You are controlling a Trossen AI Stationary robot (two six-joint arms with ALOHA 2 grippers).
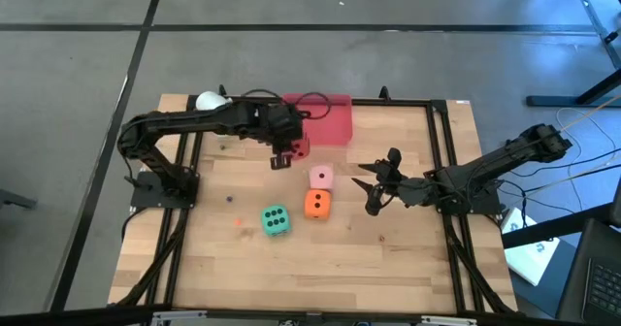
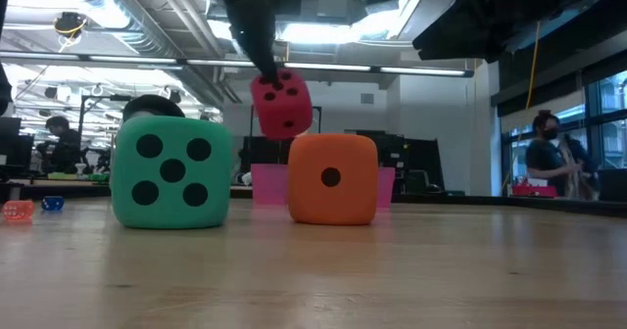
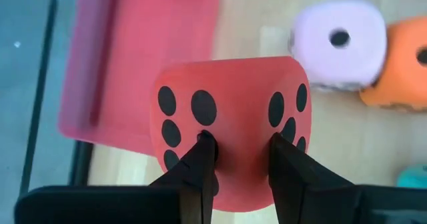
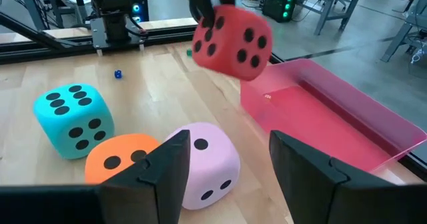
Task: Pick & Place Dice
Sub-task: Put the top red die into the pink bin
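My left gripper (image 1: 284, 156) is shut on the red die (image 1: 302, 149), which hangs in the air near the pink tray (image 1: 325, 120) at the table's far side. The same red die (image 2: 282, 104) shows raised above the table in the low view. On the wood rest the light pink die (image 1: 321, 178), the orange die (image 1: 316, 204) and the green die (image 1: 276, 220), each on a flat face. My right gripper (image 1: 374, 185) waits open to the right of the pink and orange dice, its fingers (image 4: 167, 174) apart and touching nothing. My left gripper pinches the red die (image 3: 230, 127) between its two fingers (image 3: 200, 164), across the rounded edge (image 3: 243, 151) between two pip faces. The fingers come from above, slanting down. The die is lifted clear, tilted, and hangs below the fingers (image 2: 257, 50).
The tray (image 4: 327, 117) lies open beside the raised die. Small blue (image 2: 52, 204) and orange (image 2: 18, 210) pieces lie on the left part of the table. A white object (image 1: 210, 101) sits at the far left corner. Black frame rails (image 1: 441, 151) border the wood. A person (image 2: 549, 158) stands beyond.
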